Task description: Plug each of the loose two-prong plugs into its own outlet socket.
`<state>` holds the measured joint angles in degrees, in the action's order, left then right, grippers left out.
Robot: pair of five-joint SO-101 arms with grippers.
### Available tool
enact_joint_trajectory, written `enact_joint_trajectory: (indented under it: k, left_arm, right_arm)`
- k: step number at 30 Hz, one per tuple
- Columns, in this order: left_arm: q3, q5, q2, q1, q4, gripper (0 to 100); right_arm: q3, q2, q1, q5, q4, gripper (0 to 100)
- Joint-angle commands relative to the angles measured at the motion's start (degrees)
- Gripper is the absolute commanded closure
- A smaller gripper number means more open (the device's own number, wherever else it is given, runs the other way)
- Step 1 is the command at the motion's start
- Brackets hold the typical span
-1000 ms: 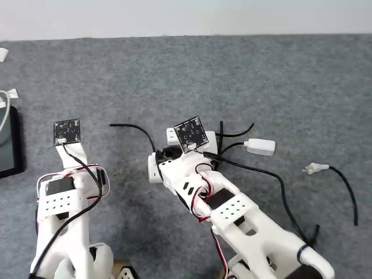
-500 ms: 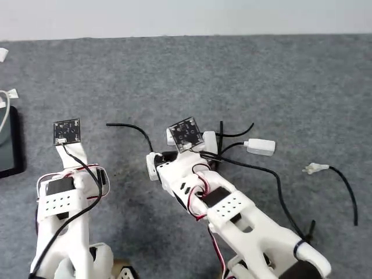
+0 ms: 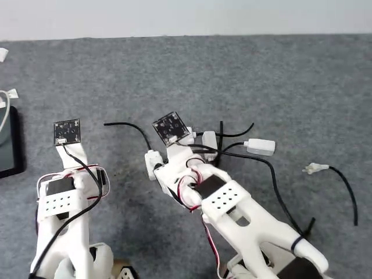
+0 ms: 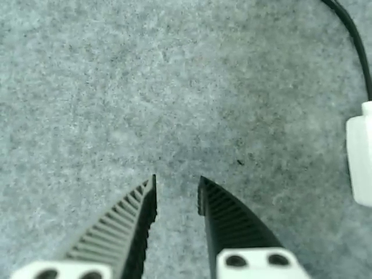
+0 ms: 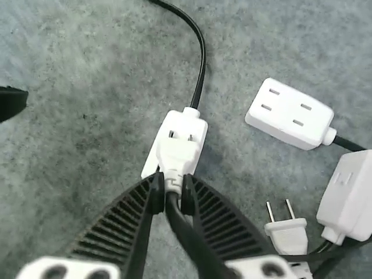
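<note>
My right gripper (image 5: pixel 170 185) is shut on a white two-prong plug (image 5: pixel 173 165). The plug's front rests against a white outlet block (image 5: pixel 185 132) with a black cord; its prongs are hidden. Beside them lie a second outlet block (image 5: pixel 290 114), a third (image 5: pixel 351 197) and a loose plug (image 5: pixel 285 224) with bare prongs. In the high view the right arm (image 3: pixel 197 186) covers the held plug; another loose plug (image 3: pixel 314 168) lies far right. My left gripper (image 4: pixel 177 192) hangs nearly shut over bare carpet, with a white outlet block (image 4: pixel 360 154) to one side.
Black cords (image 3: pixel 273 174) loop across the grey carpet around the right arm. A dark flat device (image 3: pixel 9 142) lies at the table's left edge. The left arm (image 3: pixel 67 192) stands at the near left. The far carpet is open.
The right gripper has turned a little with the plug, and the black cord end beside it has slid slightly left. The left arm has not moved.
</note>
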<state>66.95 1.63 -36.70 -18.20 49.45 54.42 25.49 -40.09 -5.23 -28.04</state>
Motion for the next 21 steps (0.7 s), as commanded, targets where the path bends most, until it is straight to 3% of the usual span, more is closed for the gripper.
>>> enact_joint_trajectory:
  k: [1, 13, 21]
  left_arm:
    - [-0.2, -0.9, -0.7, -0.2, -1.5, 94]
    - [-0.2, -1.0, -0.7, -0.2, -1.5, 94]
    - [-0.2, -1.0, -0.7, -0.2, -1.5, 94]
  right_arm:
    - [-6.1, 0.8, -0.1, 1.8, -2.6, 99.1]
    - [-13.9, 0.1, 0.6, 5.7, -8.9, 99.1]
    - [-18.1, 0.0, 8.3, 5.5, -14.5, 99.1]
